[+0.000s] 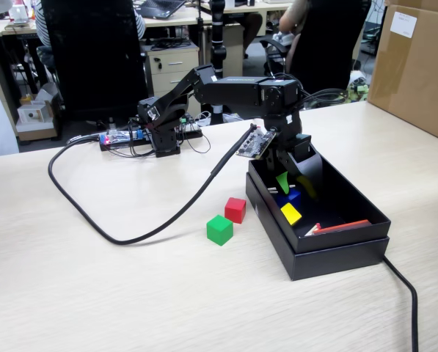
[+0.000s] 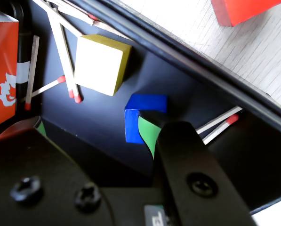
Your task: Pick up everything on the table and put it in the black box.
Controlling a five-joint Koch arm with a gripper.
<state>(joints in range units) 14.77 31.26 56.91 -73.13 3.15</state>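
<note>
The end effector [image 1: 290, 183] is lowered inside the black box [image 1: 336, 253], its jaws spread, with green tape on a finger [image 2: 148, 134]. The blue cube [image 1: 289, 196] lies on the box floor right at the fingertips, touching the green-taped one in the wrist view. The yellow cube [image 1: 290, 213] sits just beside it in the box, among red-tipped matchsticks [image 2: 65, 61] and an orange matchbox [image 2: 3, 70]. The red cube [image 1: 235, 210] and green cube [image 1: 219, 229] rest on the tabletop [image 1: 94, 293], just outside the box's left wall in the fixed view.

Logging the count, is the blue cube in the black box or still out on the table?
In. The blue cube sits on the floor of the black box beside the yellow cube, with the gripper right over it.
</note>
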